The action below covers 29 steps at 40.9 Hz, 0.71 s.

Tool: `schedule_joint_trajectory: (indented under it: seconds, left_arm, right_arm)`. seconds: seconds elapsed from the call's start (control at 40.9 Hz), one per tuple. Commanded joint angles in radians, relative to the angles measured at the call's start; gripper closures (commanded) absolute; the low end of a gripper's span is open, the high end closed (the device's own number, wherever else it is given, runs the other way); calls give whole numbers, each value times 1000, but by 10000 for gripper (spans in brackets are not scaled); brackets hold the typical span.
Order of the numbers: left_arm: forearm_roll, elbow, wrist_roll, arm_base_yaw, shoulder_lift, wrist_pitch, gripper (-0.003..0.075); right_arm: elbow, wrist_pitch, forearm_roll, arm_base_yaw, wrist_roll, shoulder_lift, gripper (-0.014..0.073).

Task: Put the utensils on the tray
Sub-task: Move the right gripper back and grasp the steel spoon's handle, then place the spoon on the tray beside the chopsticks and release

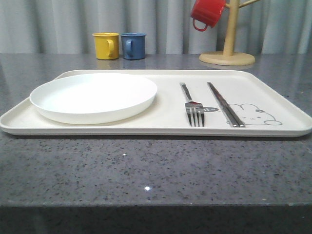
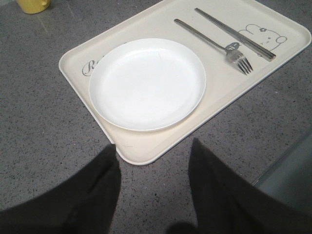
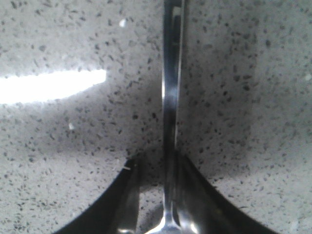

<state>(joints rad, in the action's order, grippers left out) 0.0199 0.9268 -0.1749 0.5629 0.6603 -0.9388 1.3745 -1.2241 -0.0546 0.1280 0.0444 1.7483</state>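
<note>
Already the plate, fork and chopsticks lie on the tray; the spoon does not, and its thin, slick handle could twist or slip out during the carry. That handle runs straight out from between the fingers of the right gripper, which is closing on it over the counter. The left gripper hangs spread and empty, near the tray's corner beside the plate.

right hand: closing on slim shiny metal spoon handle | handle: lying between two dark fingers, seen running away over counter | grey speckled stone counter: bright glare patch seen beside handle
</note>
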Motion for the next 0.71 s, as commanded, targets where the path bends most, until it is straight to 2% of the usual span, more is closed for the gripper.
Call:
schedule_joint_trajectory:
  seconds: [0.0,0.098,0.147,0.416,0.587,0.685]
  left_arm:
    - [7,25,8,7,1,69,407]
    - [7,25,8,7,1,69,407]
    - [7,25,8,7,1,69,407]
    - [7,25,8,7,1,69,407]
    - [7,25,8,7,1,69,407]
    - [7,25,8,7,1,69,407]
  right_arm:
    - [24,-40,-8,8,-12,-41,466]
    - [24,-39,-8,8,-12,-41,571]
    - [25,-39,-8,8,-12,-41,590]
    - [90,-71,17,-15,-12,-74,589]
    - [136,-95,89,-94,-12,-118,589]
    - [140,-110,176,-154,-12,-128,589]
